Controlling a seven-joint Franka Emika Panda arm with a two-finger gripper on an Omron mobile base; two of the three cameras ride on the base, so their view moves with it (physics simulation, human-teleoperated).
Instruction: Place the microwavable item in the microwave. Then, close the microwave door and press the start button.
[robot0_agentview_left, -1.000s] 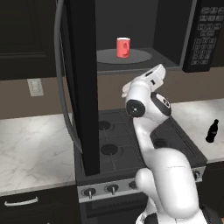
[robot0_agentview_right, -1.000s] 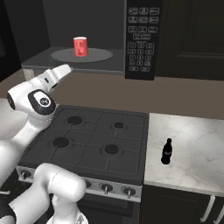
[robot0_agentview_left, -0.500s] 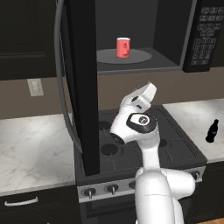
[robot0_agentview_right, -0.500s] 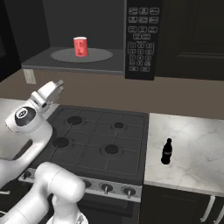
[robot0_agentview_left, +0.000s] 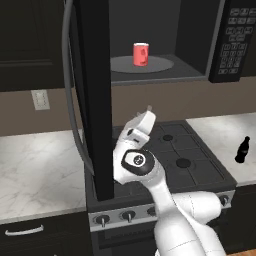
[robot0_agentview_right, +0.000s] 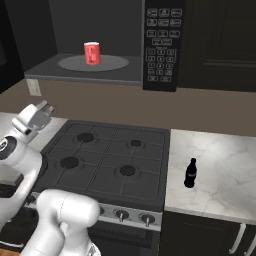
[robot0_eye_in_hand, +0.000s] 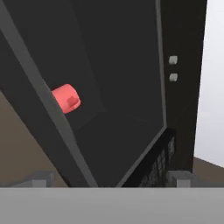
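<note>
The red cup, the microwavable item (robot0_agentview_left: 141, 54) (robot0_agentview_right: 91, 53), stands upright on the round turntable inside the open microwave (robot0_agentview_left: 165, 70) (robot0_agentview_right: 85, 72). The microwave door (robot0_agentview_left: 95, 100) hangs swung out toward me, its curved handle (robot0_agentview_left: 67, 95) on the left. My gripper (robot0_agentview_left: 148, 109) (robot0_agentview_right: 46, 106) hangs open and empty below the microwave's opening, over the stove's left side and just right of the door's lower edge. In the rolled hand view, the cup (robot0_eye_in_hand: 66, 98) appears sideways inside the cavity, far beyond my gripper (robot0_eye_in_hand: 109, 180).
The keypad panel (robot0_agentview_left: 235, 40) (robot0_agentview_right: 161, 45) is on the microwave's right. A gas stove (robot0_agentview_left: 175, 150) (robot0_agentview_right: 105, 155) lies beneath. A small black cola bottle (robot0_agentview_left: 242, 150) (robot0_agentview_right: 190, 173) stands on the marble counter to the right. Dark cabinets flank the microwave.
The arm has dropped and swung left, away from the microwave's opening toward the door's lower edge. The cup stays on the turntable, and the door has not moved.
</note>
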